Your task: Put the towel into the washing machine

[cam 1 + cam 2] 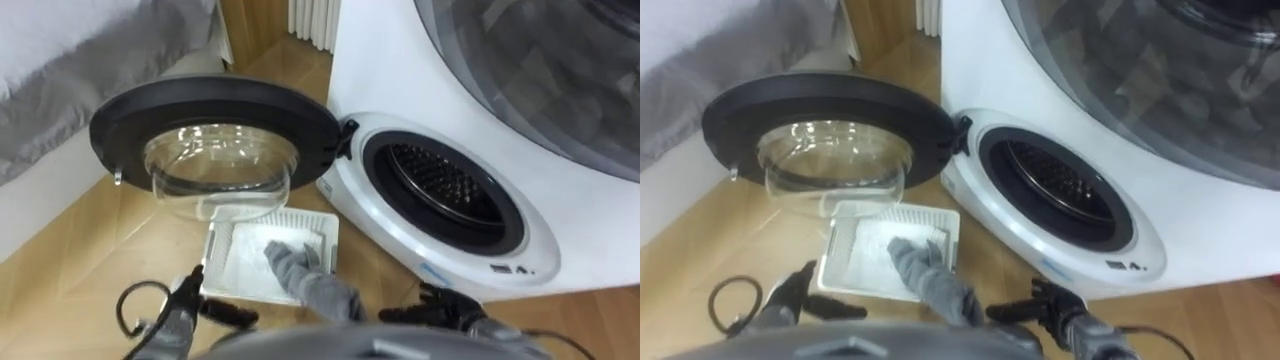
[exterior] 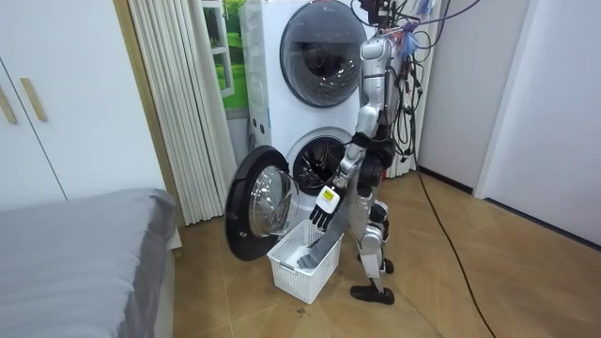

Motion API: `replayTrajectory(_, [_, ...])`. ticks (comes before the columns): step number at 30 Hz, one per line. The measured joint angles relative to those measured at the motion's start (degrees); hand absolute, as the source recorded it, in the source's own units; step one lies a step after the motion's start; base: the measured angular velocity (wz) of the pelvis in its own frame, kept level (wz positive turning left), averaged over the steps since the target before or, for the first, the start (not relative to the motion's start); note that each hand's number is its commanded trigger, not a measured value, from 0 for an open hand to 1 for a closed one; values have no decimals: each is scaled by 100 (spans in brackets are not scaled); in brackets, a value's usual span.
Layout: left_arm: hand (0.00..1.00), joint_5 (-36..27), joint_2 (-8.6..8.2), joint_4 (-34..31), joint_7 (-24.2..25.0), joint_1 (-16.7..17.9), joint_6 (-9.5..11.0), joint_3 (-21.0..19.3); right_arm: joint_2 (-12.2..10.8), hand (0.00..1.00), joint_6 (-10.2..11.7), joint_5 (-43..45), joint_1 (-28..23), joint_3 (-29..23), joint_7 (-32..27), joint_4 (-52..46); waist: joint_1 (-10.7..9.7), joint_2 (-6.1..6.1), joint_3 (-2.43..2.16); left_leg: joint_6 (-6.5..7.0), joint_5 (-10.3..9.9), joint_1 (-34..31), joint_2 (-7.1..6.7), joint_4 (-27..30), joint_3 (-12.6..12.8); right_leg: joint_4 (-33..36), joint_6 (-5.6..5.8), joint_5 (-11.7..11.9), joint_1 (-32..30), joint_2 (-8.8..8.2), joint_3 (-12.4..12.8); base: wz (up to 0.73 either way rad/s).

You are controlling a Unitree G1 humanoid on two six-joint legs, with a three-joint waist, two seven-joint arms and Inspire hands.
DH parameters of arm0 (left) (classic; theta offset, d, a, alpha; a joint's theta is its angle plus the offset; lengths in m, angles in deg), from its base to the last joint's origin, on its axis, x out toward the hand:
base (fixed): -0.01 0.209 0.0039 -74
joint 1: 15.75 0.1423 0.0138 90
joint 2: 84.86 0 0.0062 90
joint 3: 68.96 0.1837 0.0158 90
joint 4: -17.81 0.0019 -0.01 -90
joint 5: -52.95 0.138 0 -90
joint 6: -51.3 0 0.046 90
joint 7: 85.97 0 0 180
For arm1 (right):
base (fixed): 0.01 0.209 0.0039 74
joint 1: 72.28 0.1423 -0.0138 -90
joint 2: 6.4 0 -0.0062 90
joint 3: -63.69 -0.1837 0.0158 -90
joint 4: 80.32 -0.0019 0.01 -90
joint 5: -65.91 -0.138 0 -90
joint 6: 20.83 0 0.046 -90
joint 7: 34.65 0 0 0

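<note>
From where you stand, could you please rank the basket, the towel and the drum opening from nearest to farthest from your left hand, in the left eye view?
From the left hand:
1. Basket, its left rim just beside the hand.
2. Towel, lying at the basket's right side.
3. Drum opening, farthest, off to the right.

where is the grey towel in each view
left eye view: towel bottom centre, trailing out of the white basket
right eye view: towel bottom centre, slightly left
room view: towel low centre, in the basket beside the robot
shared landmark: open round door beside the basket
</note>
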Motion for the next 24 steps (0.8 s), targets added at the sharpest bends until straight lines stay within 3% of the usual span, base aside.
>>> replayTrajectory(3, [0, 257, 21, 151, -30, -273, 55, 160, 15, 0, 4, 185, 215, 8, 31, 55, -33, 52, 38, 1, 1, -316, 1, 221, -56, 281, -42, -40, -336, -53, -64, 11])
replayTrajectory(6, [0, 534, 20, 521, -100, -834, 122, 367, -13, 0, 14, 490, 528, 180, -12, 60, -7, 57, 158, 7, 0, -941, -1, 628, -72, 832, -102, -145, -1010, -155, -82, 6])
replayTrajectory(10, [0, 804, -29, 650, -161, -1296, 146, 536, -42, 0, 67, 591, 926, 363, -120, 193, -8, 54, 220, 49, -29, -1782, 4, 1212, -68, 1422, -177, -247, -1829, -255, -45, 7])
replayTrajectory(11, [0, 860, -31, 663, -208, -1470, 145, 623, -40, 0, 60, 582, 1067, 406, -166, 191, -22, 48, 282, 58, -36, -2062, 8, 1392, -66, 1608, -192, -277, -2102, -287, -44, 8])
replayTrajectory(13, [0, 979, -26, 665, -295, -1782, 143, 799, -40, 0, 65, 566, 1290, 493, -266, 175, -52, 66, 355, 87, -55, -2555, 11, 1641, -87, 1910, -224, -315, -2600, -325, -34, 11])
replayTrajectory(18, [0, 996, -50, 660, -578, -2453, 159, 1172, -41, 0, 157, 365, 1616, 816, -427, 10, -118, 70, 405, 100, -88, -3711, 85, 2308, -84, 2621, -303, -390, -3804, -402, 52, -2])
replayTrajectory(20, [0, 1040, -39, 661, -776, -2747, 224, 1309, -27, 0, 262, 167, 1741, 997, -478, -67, -143, 116, 463, 99, -86, -4176, 116, 2572, -57, 2833, -377, -348, -4273, -409, 98, -11])
replayTrajectory(24, [0, 1040, 23, 653, -1060, -3182, 395, 1538, -21, 0, 354, -382, 1856, 1294, -473, -313, -186, 127, 509, 67, -147, -4989, 214, 3081, 0, 3353, -523, -391, -5127, -425, 144, -11])
